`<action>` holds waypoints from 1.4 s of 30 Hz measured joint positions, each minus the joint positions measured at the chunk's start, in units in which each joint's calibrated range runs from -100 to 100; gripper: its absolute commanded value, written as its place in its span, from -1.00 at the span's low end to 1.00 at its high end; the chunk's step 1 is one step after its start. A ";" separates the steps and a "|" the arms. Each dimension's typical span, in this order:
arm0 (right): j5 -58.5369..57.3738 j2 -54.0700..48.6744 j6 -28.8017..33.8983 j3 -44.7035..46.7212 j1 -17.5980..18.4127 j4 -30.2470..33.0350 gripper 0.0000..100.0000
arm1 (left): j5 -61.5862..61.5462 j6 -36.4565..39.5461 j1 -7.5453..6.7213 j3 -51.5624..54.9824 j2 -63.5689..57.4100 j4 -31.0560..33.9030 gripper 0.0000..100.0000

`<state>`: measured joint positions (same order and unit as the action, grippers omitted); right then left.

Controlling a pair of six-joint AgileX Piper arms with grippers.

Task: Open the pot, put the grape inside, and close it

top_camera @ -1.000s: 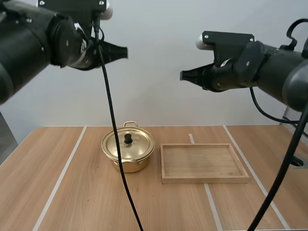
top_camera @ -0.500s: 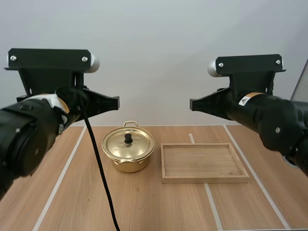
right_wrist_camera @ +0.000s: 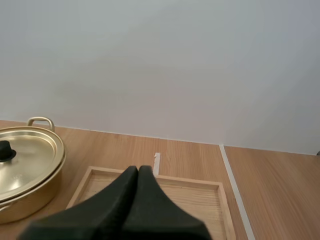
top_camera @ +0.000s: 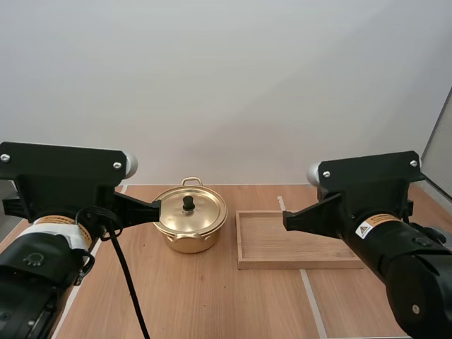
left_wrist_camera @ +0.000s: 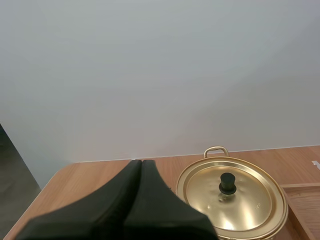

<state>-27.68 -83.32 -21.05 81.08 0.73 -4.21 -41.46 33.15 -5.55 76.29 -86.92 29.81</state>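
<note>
Bench (top_camera: 212, 304): wood, pale stripes running away from the arms.

Tray (top_camera: 300, 263): wooden, flat on the bench, under and ahead of the right hand, well apart from the left hand.

Left hand (top_camera: 157, 209): fingers pressed together into one dark wedge, nothing between them. The tip points toward the pot's left side. From the left wrist, the hand (left_wrist_camera: 141, 161) has the pot ahead of it and off to its right.

Right hand (top_camera: 286, 220): likewise closed to a single wedge, empty. From the right wrist, the hand (right_wrist_camera: 138, 168) points over the tray (right_wrist_camera: 222, 210), with the pot (right_wrist_camera: 25, 195) to its left.

Pot (top_camera: 189, 244): gold, upright on the bench between the two hands, just left of the tray and not touching it.

Lid (top_camera: 201, 215): seated on the pot.

Knob (top_camera: 188, 203): black, at the lid's centre, beyond the left hand's tip.
</note>
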 measured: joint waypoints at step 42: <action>21.31 0.00 0.00 18.52 -0.46 2.50 -1.00 | 18.02 7.10 6.65 23.71 -0.28 3.04 -1.00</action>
<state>-6.36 -83.32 -21.05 99.60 0.27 -1.71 -23.44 40.25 1.10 100.00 -87.20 32.84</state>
